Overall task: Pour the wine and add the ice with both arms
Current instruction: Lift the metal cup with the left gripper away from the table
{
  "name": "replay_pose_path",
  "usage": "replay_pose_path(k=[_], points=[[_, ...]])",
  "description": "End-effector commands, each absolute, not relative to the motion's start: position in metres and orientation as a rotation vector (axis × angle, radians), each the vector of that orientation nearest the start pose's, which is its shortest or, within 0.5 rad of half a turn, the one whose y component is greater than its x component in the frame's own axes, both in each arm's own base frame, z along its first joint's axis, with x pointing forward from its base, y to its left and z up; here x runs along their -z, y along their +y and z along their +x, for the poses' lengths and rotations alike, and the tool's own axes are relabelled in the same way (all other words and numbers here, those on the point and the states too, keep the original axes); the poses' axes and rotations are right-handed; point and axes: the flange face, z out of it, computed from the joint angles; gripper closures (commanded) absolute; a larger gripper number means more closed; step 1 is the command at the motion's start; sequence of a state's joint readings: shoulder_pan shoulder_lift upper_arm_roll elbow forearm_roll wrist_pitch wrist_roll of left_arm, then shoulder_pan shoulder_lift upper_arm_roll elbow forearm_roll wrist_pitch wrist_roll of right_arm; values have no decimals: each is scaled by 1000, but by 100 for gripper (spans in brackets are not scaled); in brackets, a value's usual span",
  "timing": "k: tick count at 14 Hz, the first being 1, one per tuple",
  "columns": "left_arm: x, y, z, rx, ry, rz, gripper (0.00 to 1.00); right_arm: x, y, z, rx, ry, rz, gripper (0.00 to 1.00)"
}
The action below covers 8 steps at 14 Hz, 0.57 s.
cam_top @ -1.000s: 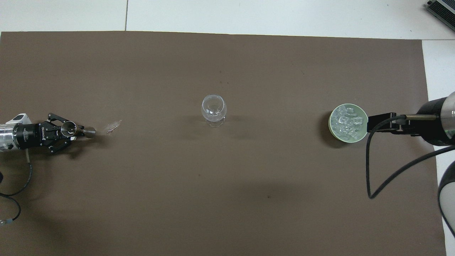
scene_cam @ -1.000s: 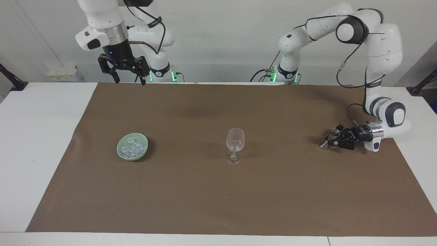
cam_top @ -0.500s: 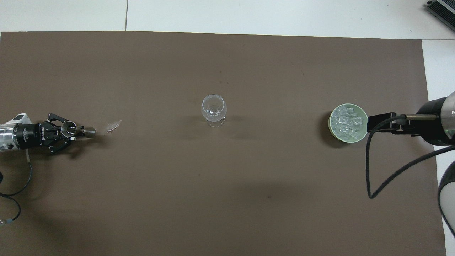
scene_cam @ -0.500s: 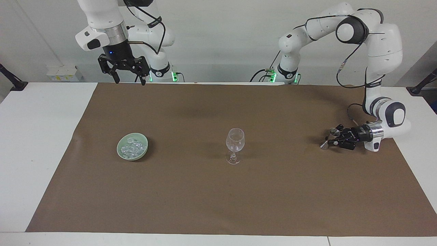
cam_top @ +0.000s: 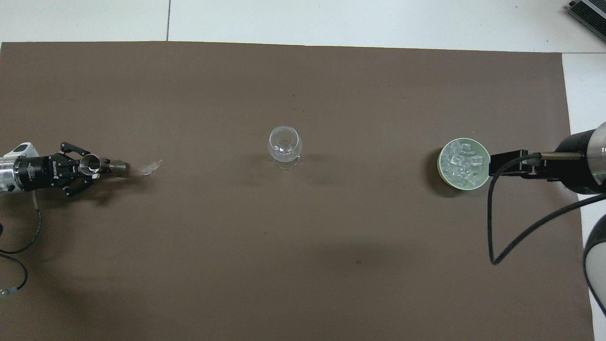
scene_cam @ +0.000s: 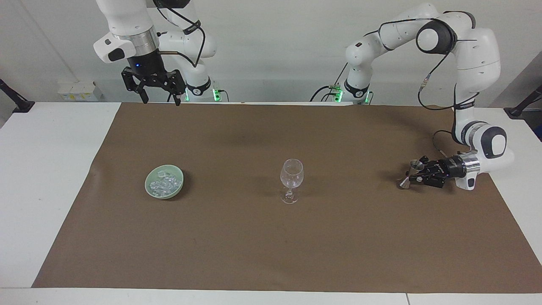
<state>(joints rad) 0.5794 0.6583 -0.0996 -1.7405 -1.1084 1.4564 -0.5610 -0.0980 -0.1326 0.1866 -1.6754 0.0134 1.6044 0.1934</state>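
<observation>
A brown paper mat covers the white table.

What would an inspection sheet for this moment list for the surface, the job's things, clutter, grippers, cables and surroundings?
Surface: brown mat over a white table.
Job's things: ice heaped in a green bowl toward the right arm's end; stemmed glass upright mid-mat; metal jigger tilted at the left arm's end.
Clutter: small clear scrap on the mat beside the jigger.
Grippers: left gripper low at the mat, around the jigger; right gripper raised over the mat's edge by its base, open, waiting.
Cables: black cable hangs from the right arm; another trails from the left wrist.
Surroundings: plain white wall.
</observation>
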Motion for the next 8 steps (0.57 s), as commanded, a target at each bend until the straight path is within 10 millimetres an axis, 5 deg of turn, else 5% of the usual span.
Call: replay_pose_path(k=[1, 8], points=[[-235, 184, 581, 999, 1292, 1297, 100, -648, 52, 512, 81, 186, -3123, 0], [-259, 169, 601, 969, 1301, 1320, 100, -648, 53, 512, 81, 186, -3123, 0]])
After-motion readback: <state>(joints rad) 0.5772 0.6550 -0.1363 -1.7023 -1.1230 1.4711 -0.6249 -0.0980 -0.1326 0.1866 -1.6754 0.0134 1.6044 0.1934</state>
